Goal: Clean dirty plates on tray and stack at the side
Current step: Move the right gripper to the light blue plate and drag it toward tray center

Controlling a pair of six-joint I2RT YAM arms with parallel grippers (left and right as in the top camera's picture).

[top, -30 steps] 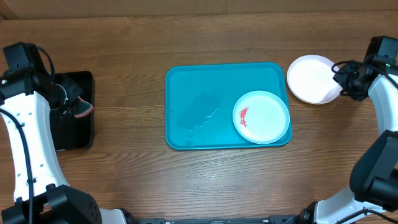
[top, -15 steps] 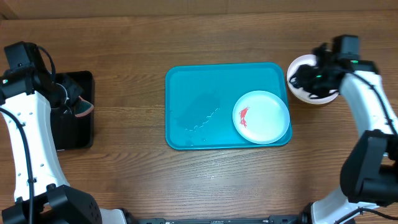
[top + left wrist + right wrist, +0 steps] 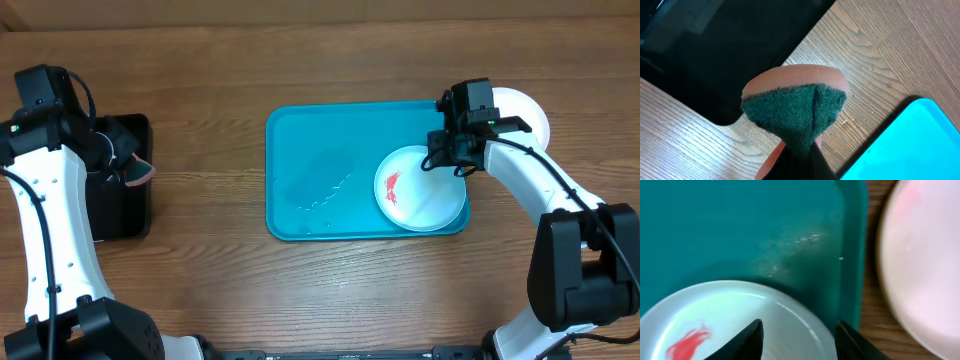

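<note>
The teal tray point(image 3: 320, 170), round-cornered with a raised rim, lies flat at the middle of the surface, wet streaks on its floor. A blue-rimmed plate point(image 3: 425, 195) sits in its near right corner, a red smear on its left side. A white plate point(image 3: 527, 108) rests on the surface just off the tray's far right corner.

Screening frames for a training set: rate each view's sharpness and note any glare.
Overhead: evenly lit and sharp, with a faint wet sheen on the tray. Left wrist: sponge texture is crisp; the black tray shows dull reflections. Right wrist: soft throughout; the smeared plate, white plate and fingertips all lack crisp edges.
</note>
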